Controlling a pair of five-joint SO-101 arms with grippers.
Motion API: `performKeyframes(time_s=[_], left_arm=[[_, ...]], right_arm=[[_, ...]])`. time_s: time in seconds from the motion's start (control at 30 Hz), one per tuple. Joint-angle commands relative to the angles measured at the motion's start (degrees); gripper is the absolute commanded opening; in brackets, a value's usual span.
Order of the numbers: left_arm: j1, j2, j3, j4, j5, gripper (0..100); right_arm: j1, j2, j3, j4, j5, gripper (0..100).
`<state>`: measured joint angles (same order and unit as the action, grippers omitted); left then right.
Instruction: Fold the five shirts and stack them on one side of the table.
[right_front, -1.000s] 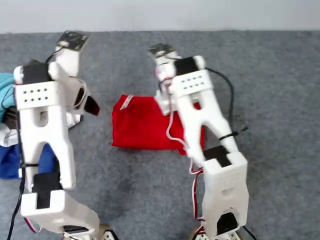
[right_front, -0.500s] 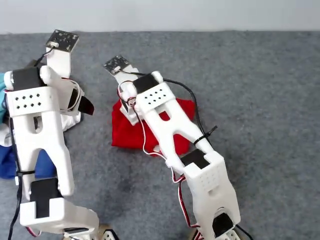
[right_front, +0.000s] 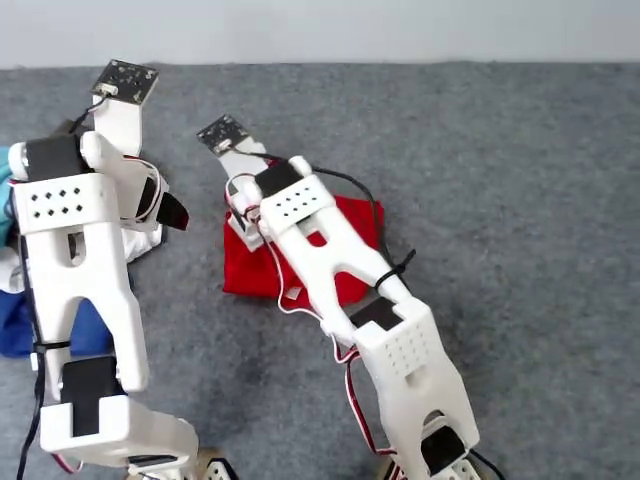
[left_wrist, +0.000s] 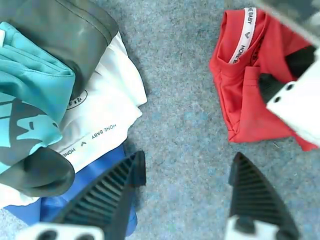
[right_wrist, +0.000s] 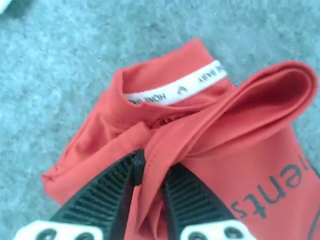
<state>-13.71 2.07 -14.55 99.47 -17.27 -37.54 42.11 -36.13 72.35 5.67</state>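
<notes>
While the left arm (right_front: 75, 250) stands at the bench's left edge, its tool (left_wrist: 187, 162) hangs released, fingers spread wide over bare grey bench (right_front: 520, 200) and touching no cloth. It sits between a pile of shirts and the red shirt (left_wrist: 250, 100). From where I stand, that pile lies at the far left of the bench. A teal shirt (left_wrist: 30, 90) and a dark grey shirt (left_wrist: 65, 25) lie on a white shirt (left_wrist: 105, 110), and a blue shirt (right_front: 15, 325) pokes out underneath, nearest the arm's base. The red shirt lies near the middle of the bench, apart from the pile, roughly folded into a block with its white collar band turned toward the back wall. The right arm (right_front: 320, 250) stretches across it, covering much of its middle. The right tool (right_wrist: 150, 167) is clenched on a doubled fold of the red cloth close to the collar. The pinched fold stands up in a loop from the rest of the shirt, which lies on the bench.
</notes>
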Motion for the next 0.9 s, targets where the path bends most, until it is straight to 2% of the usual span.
performKeyframes(time_s=[0.0,0.23,0.33,0.43,0.87], left_arm=[[-0.35,-2.64,0.04,0.70,0.35,27],[-0.44,-3.08,-0.31,0.53,0.35,27],[-0.44,-3.08,-0.31,0.53,0.35,27],[-0.44,-3.08,-0.31,0.53,0.35,27],[-0.44,-2.73,-0.04,0.53,0.26,27]], right_arm=[[-1.63,-0.22,-2.90,-2.59,-0.70,3.0],[-4.35,0.31,-12.92,1.45,-0.44,31.5],[-2.77,0.31,-19.25,6.20,-0.35,38.8],[0.31,0.40,-23.21,11.47,-0.26,38.5],[17.71,2.24,-21.27,29.93,-0.35,38.4]])
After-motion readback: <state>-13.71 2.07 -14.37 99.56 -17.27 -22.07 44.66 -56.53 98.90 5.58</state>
